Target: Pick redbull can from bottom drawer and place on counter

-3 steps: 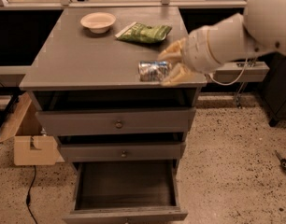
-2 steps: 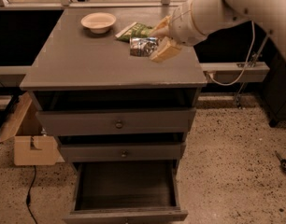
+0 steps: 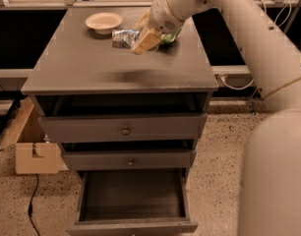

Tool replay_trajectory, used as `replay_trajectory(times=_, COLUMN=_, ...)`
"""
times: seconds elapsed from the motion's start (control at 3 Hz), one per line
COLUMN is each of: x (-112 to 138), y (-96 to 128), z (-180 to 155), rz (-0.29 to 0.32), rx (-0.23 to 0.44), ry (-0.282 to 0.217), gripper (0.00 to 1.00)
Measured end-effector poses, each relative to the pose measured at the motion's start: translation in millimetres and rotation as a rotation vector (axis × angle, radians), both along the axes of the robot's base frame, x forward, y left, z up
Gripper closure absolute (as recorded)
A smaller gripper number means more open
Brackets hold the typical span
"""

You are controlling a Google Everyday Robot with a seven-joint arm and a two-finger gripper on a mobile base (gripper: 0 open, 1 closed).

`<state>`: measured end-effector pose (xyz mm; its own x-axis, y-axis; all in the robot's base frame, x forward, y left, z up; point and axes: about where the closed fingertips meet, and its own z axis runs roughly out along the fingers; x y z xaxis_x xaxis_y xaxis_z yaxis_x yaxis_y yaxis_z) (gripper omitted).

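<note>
Holds the redbull can [image 3: 122,37] in the gripper [image 3: 138,35], with both tan fingers [image 3: 146,41] starting to open around it. Hangs up in the air over the back part of the counter [image 3: 91,68], just to the right of the pale bowl [image 3: 104,21]. Looks a little apart from the bowl, not touching it.

Lies on its side up there, with the long way going left to right across the picture. Pokes out of the fingers to the left, toward the bowl. Keeps the right end tucked inside the grip. Cannot tell which end is the top. Looks shiny and crinkly, silver with a bit of blue.

Throws a soft dark shadow [image 3: 135,75] on the counter, nearer the front edge. Hides most of the green snack bag [image 3: 171,36] behind the gripper, with only a small green bit showing. Reaches in from the top right on a thick white arm [image 3: 249,28].

Down low, shows the bottom drawer [image 3: 133,195] pulled right out, dark and flat inside. Above it, shows two more grey drawers [image 3: 125,130], each with a small round knob. On the speckled floor to the left, shows a cardboard box [image 3: 37,156] and a thin black cable [image 3: 31,208].
</note>
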<state>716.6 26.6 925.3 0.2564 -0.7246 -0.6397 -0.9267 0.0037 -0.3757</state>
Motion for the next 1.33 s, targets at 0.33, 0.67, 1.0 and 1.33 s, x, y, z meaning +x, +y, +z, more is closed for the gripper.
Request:
replay_trajectory(times=0.33, x=21.2, y=23.0, z=-13.2, rz=0.011, rx=0.011, ry=0.094, gripper=0.58)
replay_trajectory(times=0.67, x=30.7, y=45.5, z=-20.2, rz=0.032, rx=0.011, ry=0.141, gripper=0.35)
replay_trajectory(times=1.0, x=35.6, y=62.6, z=-26.3, rz=0.031, rx=-0.031, ry=0.145, gripper=0.11)
replay_trajectory(times=1.33, x=35.9, y=75.2, z=-45.9, rz=0.034, rx=-0.080, ry=0.162, gripper=0.00)
